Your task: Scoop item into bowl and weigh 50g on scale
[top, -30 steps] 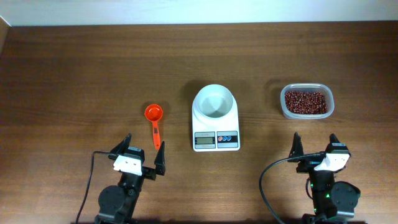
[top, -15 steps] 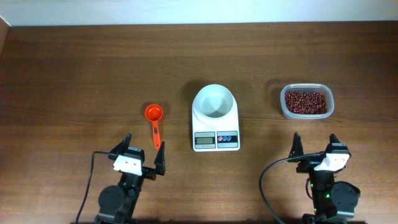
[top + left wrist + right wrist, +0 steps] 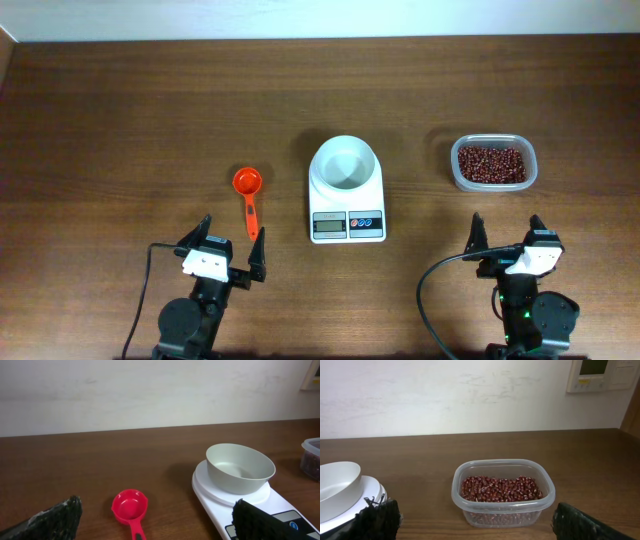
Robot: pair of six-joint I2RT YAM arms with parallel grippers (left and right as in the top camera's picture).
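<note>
Left end effector (image 3: pixel 233 229) and right end effector (image 3: pixel 506 221) gape wide; bowl (image 3: pixel 345 166) looks smooth, round.

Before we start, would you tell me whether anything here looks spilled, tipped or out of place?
Nothing stands out. The beans all sit inside their clear tub, the empty bowl rests upright on the scale, and the red scoop lies flat on the table left of the scale.

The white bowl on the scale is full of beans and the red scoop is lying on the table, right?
No. The overhead view shows the bowl on the scale is empty; the beans sit in the clear tub. The red scoop does lie on the table.
</note>
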